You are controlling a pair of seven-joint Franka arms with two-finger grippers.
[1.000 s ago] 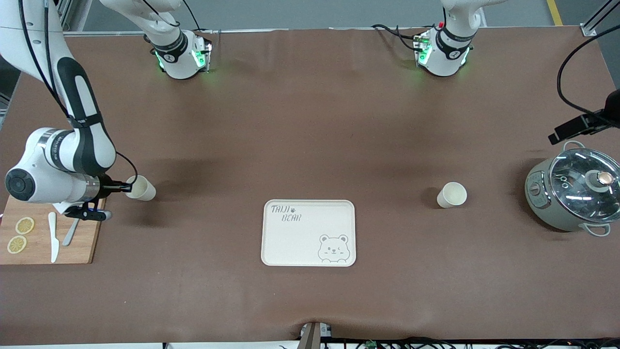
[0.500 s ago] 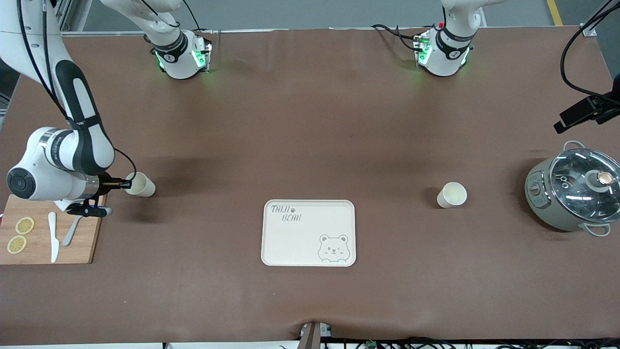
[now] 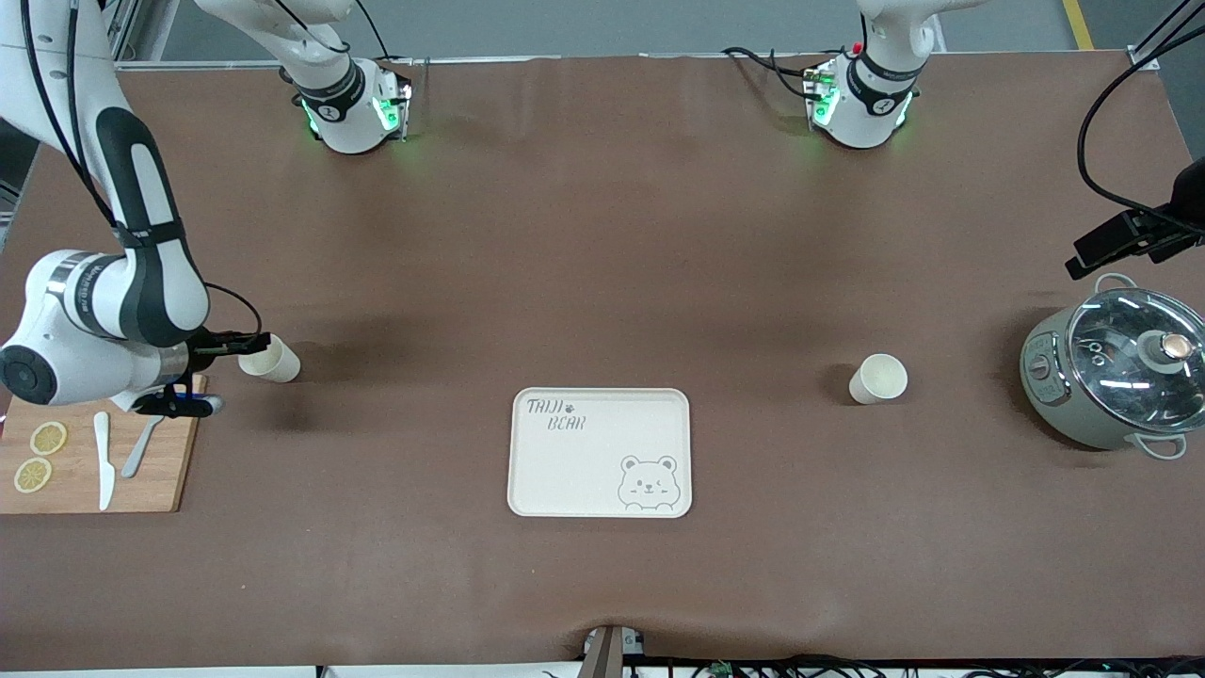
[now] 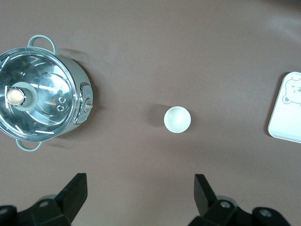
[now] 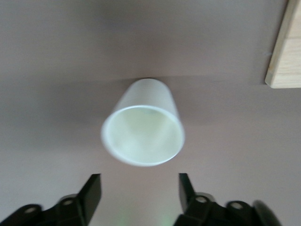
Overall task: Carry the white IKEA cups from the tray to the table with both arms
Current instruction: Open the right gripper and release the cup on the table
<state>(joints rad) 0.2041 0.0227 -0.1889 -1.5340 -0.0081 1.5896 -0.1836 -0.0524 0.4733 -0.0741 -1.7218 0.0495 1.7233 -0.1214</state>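
White round cups [image 3: 269, 359] [image 3: 877, 379] both stand on the brown table [image 3: 602, 235]; the cream bear tray [image 3: 527, 471] is bare. The right claw [image 5: 139, 188] is spread apart just above its cup. The left claw [image 4: 140, 194], also apart, hangs high over the other, so little looks left.

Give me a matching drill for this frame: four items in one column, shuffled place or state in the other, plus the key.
Items
1. tray
2. cup at the right arm's end
3. lidded pot
4. left gripper

Places or states
A. on the table beside the cutting board, just off the open jaws of the right gripper
B. holds no cups, mid-table, nearer the front camera than both cups
C. open, up over the table above the other cup
D. at the left arm's end of the table, glass lid on

Pairs: 1-B, 2-A, 3-D, 4-C
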